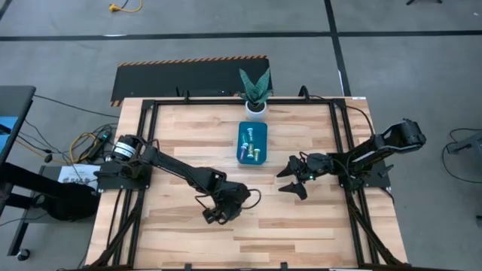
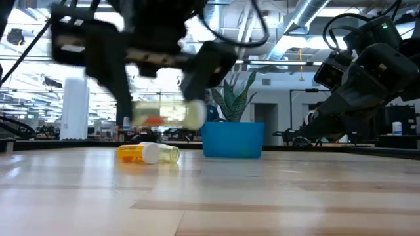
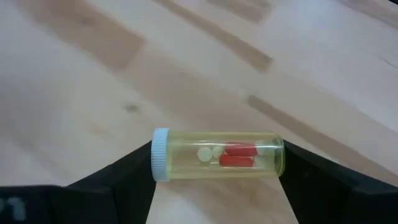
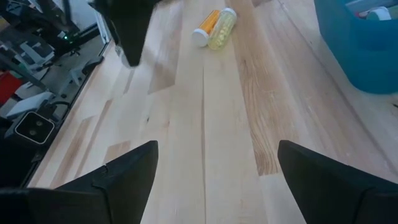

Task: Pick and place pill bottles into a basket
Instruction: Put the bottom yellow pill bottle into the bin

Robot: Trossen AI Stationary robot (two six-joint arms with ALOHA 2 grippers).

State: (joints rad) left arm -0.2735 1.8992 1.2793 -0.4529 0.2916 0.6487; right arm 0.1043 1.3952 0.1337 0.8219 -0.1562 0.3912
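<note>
**Item: yellow pill bottle in the left gripper — transfer to basket pending**

- **Left gripper** (image 3: 217, 186): near the front middle of the table. Its two dark fingers sit at either end of a yellow pill bottle (image 3: 217, 155), one at the white cap, one at the base. The low view shows the bottle lying sideways and clear of the wood, so it reads as held end to end.
- **Held bottle, contents:** red capsules and pale round tablets, loose inside.
- **Right gripper** (image 4: 217, 180): waiting at the right of the table, fingers apart, nothing between them.
- **Basket** (image 1: 252, 143): teal tray at the back centre, just in front of the potted plant (image 1: 255, 92); several bottles already lie in it.
- **Other stock:** an orange bottle (image 2: 131, 153) and a pale yellow bottle (image 2: 167, 154) lie side by side on the table (image 2: 262, 196), between the left gripper and the basket.

**Handling notes (judgement):** An end-to-end hold on a smooth cylinder is likely to slip or pivot; keep the squeeze steady and the wrist level. Carry high enough to pass over the two lying bottles and the basket wall. Lower the bottle inside the rim before parting the fingers, over a free spot among the bottles there. Keep well off the plant behind.
</note>
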